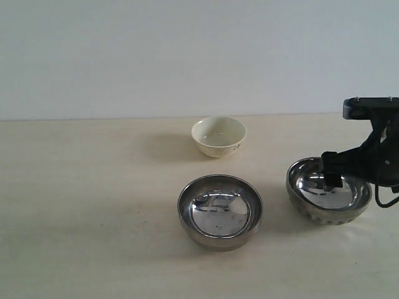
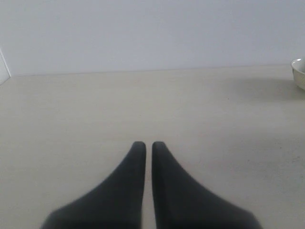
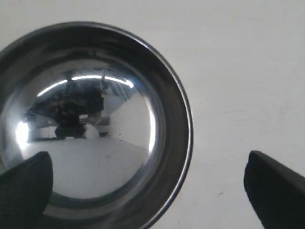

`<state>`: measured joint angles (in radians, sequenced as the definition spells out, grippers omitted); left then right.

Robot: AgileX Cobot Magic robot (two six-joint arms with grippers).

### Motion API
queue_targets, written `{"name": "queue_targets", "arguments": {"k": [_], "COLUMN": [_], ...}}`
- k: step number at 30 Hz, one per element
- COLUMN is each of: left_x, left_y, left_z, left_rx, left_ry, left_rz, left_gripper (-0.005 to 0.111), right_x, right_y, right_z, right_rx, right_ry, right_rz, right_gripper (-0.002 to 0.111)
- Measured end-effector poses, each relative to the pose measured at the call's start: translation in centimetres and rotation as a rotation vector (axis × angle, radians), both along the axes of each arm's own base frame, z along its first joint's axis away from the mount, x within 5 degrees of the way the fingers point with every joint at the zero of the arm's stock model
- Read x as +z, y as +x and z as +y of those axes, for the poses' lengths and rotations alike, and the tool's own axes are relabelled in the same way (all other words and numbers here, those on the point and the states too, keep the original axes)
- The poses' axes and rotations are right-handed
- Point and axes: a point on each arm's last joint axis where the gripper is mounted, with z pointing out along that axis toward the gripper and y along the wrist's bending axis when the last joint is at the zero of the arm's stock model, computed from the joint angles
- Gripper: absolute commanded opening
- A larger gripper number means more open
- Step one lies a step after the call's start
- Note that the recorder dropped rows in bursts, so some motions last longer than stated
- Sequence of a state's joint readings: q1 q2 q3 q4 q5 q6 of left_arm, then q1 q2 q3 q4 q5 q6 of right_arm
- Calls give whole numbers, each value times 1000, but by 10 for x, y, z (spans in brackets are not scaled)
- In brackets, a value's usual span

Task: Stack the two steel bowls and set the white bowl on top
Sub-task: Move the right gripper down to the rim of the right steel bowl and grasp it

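The fluted steel bowl (image 1: pixel 328 198) stands at the right, tilted slightly. My right gripper (image 1: pixel 340 177) hangs open over its rim. In the right wrist view one fingertip (image 3: pixel 24 188) is over the bowl's mirror inside (image 3: pixel 90 124) and the other fingertip (image 3: pixel 274 188) is outside above the table, so the right gripper (image 3: pixel 147 188) straddles the rim. The smooth steel bowl (image 1: pixel 219 210) sits apart at the centre front. Behind it is the white bowl (image 1: pixel 218 136), whose edge (image 2: pixel 299 74) shows in the left wrist view. My left gripper (image 2: pixel 148 145) is shut on nothing, above bare table.
The cream tabletop (image 1: pixel 93 205) stretches left of the bowls up to a pale wall (image 1: pixel 187 56). The right arm's black body (image 1: pixel 380 149) stands at the right edge.
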<state>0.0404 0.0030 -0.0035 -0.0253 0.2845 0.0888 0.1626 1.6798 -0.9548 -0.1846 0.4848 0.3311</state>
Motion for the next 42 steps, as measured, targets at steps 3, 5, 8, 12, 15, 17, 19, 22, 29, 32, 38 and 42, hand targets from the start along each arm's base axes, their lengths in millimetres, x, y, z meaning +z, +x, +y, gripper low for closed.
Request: {"name": "queue_targets", "arguments": {"k": [3, 5, 8, 12, 15, 17, 19, 22, 29, 32, 38, 42], "left_x": [0, 0, 0, 0, 0, 0, 0, 0, 0, 0, 0, 0], "left_y": [0, 0, 0, 0, 0, 0, 0, 0, 0, 0, 0, 0], "left_z": [0, 0, 0, 0, 0, 0, 0, 0, 0, 0, 0, 0], "left_rx": [0, 0, 0, 0, 0, 0, 0, 0, 0, 0, 0, 0], "left_ry": [0, 0, 0, 0, 0, 0, 0, 0, 0, 0, 0, 0], "left_rz": [0, 0, 0, 0, 0, 0, 0, 0, 0, 0, 0, 0], "left_gripper": [4, 4, 4, 4, 4, 4, 4, 4, 4, 4, 4, 4], "right_x": [-12, -16, -21, -25, -32, -37, -43, -51, -51, -50, -48, -47], "right_y": [2, 5, 10, 16, 16, 16, 17, 17, 21, 23, 27, 27], "right_z": [0, 1, 2, 4, 4, 4, 4, 4, 6, 6, 8, 8], "right_rx": [-5, 2, 12, -26, -76, -89, -97, -102, -112, -145, -155, -167], "right_ry": [-2, -5, 3, 42, 62, 64, 63, 59, 88, 113, 145, 155], "right_rz": [31, 28, -7, -45, -21, -6, 14, 39, -9, -25, -75, -80], "right_gripper": [101, 101, 101, 101, 101, 101, 101, 101, 101, 101, 101, 101]}}
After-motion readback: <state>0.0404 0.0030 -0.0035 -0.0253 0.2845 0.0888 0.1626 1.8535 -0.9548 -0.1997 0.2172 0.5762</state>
